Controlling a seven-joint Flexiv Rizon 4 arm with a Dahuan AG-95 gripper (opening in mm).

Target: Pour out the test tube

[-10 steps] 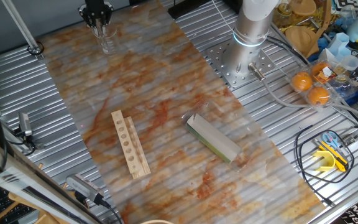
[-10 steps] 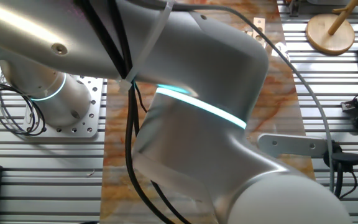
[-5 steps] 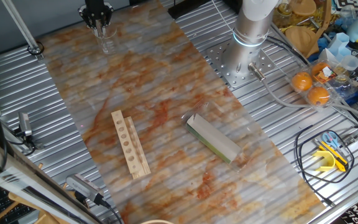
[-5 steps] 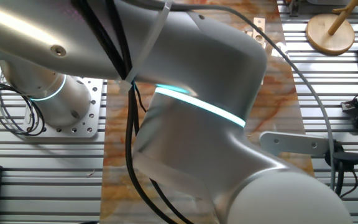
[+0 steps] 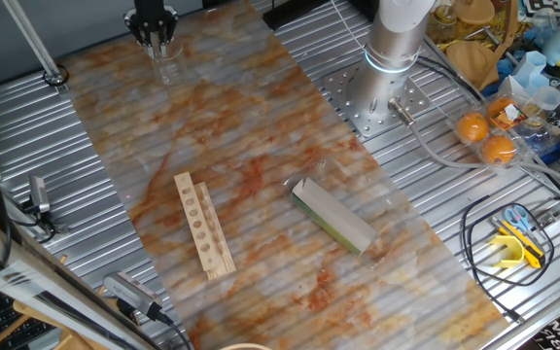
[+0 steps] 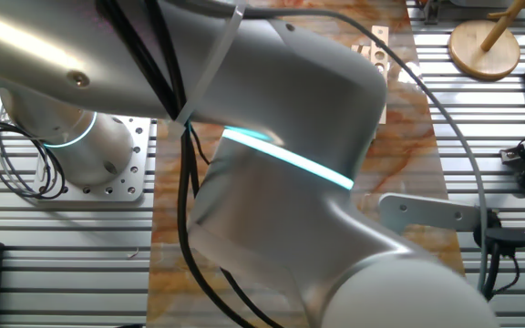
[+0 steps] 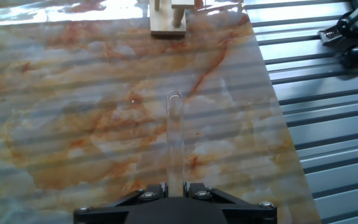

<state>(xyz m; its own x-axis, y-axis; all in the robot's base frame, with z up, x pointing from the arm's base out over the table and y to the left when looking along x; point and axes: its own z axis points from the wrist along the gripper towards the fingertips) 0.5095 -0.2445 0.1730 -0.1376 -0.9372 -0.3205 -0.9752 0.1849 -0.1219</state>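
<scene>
In the hand view a clear glass test tube [image 7: 175,140] sticks out from between my fingers over the marbled mat, and my gripper [image 7: 175,186] is shut on its upper end. From the fixed view, the gripper [image 5: 155,37] hangs at the far left corner of the mat, with the clear tube showing below it. In the other fixed view my arm [image 6: 272,173] fills the frame and hides the gripper.
A wooden tube rack [image 5: 203,226] lies mid-mat, its end [image 7: 166,15] at the top of the hand view. A green box in a clear case [image 5: 334,216] lies to its right. Oranges [image 5: 485,137], cables and clutter sit at the right. A metal post base [image 5: 54,75] stands near the gripper.
The arm has shifted slightly in the other fixed view. The gripper stays at the mat's far left corner.
</scene>
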